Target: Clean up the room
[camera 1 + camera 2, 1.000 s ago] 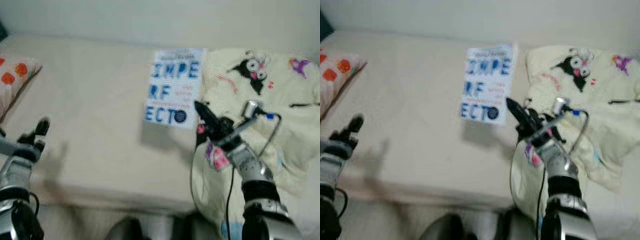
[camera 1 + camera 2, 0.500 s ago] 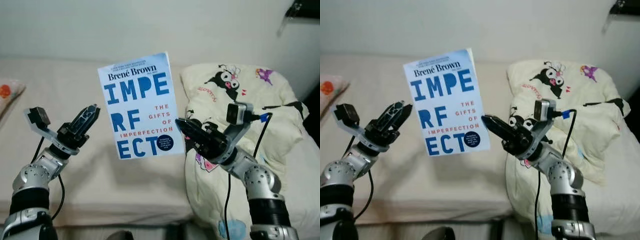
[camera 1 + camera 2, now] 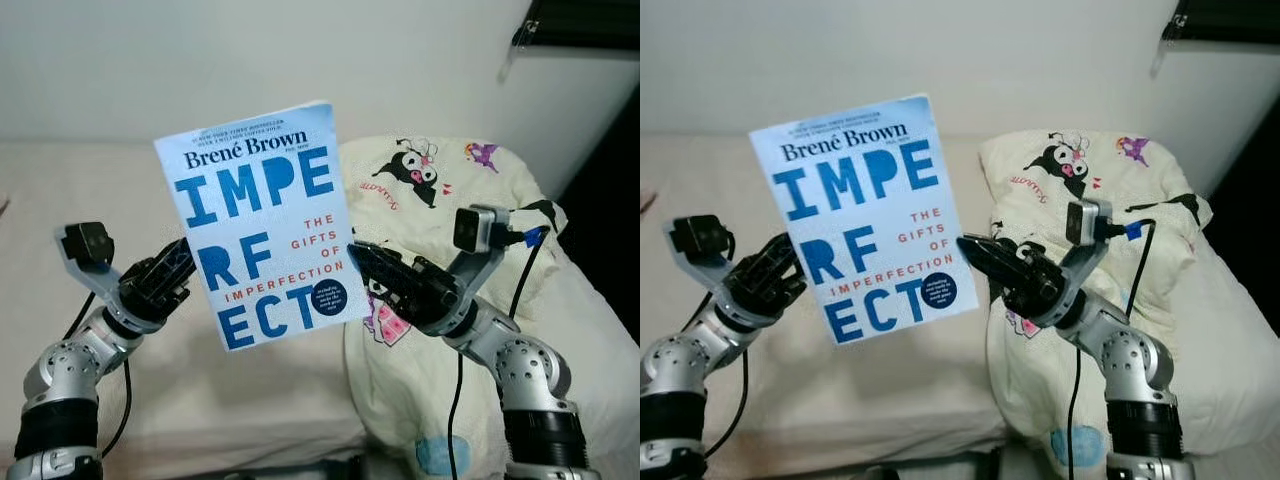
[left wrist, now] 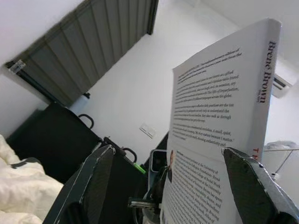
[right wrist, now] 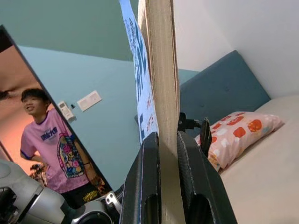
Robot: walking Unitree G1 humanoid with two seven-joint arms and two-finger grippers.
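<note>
Book: "The Gifts of Imperfection" paperback (image 3: 262, 222) held upright above the bed (image 3: 60, 200), between both grippers.
Right gripper (image 5: 170, 186): fingers clamped on the book's page edge.
Left gripper (image 4: 170, 186): fingers spread apart, both on the book's back-cover side.
Beside right fingers: cartoon-print quilt (image 3: 440, 190).

Bare bed (image 3: 120, 400) left; quilt (image 3: 440, 200) right

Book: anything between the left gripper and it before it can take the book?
Nothing visible. The book is held upright above the bed, clamped at its edge by the right gripper. The left gripper sits open right at the book's other edge, both fingers on the book's back-cover side in the left wrist view.
</note>
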